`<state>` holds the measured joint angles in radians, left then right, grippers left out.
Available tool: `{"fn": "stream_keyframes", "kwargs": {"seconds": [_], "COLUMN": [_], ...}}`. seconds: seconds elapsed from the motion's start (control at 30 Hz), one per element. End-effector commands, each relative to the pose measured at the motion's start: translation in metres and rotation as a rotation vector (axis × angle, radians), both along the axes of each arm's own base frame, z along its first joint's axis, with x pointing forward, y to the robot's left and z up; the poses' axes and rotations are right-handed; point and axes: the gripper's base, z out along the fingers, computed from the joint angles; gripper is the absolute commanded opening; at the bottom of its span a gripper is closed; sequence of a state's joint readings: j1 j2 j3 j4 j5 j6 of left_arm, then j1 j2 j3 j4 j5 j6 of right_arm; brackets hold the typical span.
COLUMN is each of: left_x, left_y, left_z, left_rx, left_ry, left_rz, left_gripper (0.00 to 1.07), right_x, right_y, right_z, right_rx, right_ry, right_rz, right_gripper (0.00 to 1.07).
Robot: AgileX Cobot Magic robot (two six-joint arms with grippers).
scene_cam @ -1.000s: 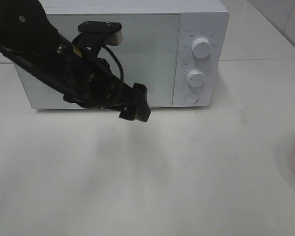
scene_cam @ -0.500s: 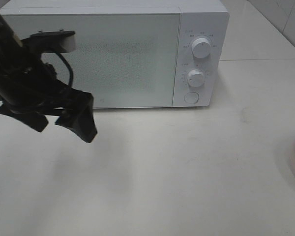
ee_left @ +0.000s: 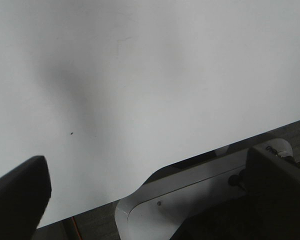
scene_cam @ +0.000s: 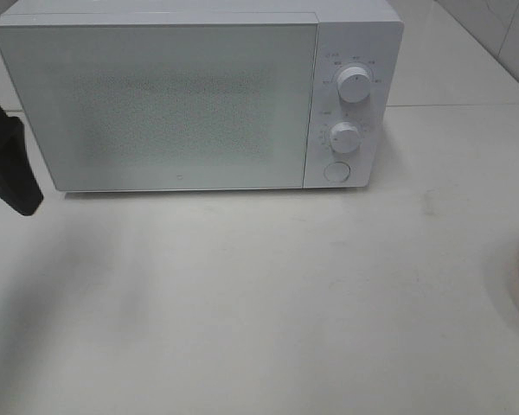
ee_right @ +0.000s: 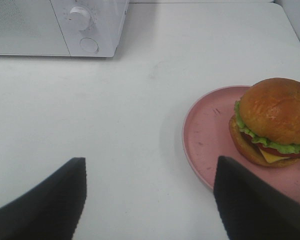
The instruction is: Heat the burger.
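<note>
One burger (ee_right: 273, 122) is seen only by the right wrist camera, on one pink plate (ee_right: 207, 137) whose rim is clipped at 3 o'clock overhead; one microwave (scene_cam: 195, 95) stands shut; both right gripper (ee_right: 149, 200) and left gripper (ee_left: 150, 195) are spread, empty

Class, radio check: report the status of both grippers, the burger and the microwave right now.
Left gripper open, empty, at table edge. Right gripper open, empty, above table. Burger on pink plate, untouched. Microwave door shut, nothing blocking it.
</note>
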<state>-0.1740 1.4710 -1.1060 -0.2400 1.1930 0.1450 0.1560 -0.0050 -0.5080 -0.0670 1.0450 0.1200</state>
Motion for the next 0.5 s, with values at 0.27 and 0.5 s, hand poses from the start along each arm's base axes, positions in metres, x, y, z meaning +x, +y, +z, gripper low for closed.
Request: {"fn": "stream_keyframes", "kwargs": {"seconds": [0.27,0.5], "left_x": [-0.037,-0.076], "left_y": [0.047,0.056], "left_z": [0.036,0.019], "left_rx": [-0.006,0.022], "left_ry": [-0.104,-0.105], "left_rz": [0.171,0.197], "left_gripper": [0.98,0.98], "right_x": [-0.004,-0.004], "right_y": [0.0,0.0], "right_z": [0.001,0.001], "right_rx": [-0.005,-0.005], "right_ry": [-0.034,-0.034], "right_rz": [0.002,0.002], "right_gripper": [0.71,0.71]}}
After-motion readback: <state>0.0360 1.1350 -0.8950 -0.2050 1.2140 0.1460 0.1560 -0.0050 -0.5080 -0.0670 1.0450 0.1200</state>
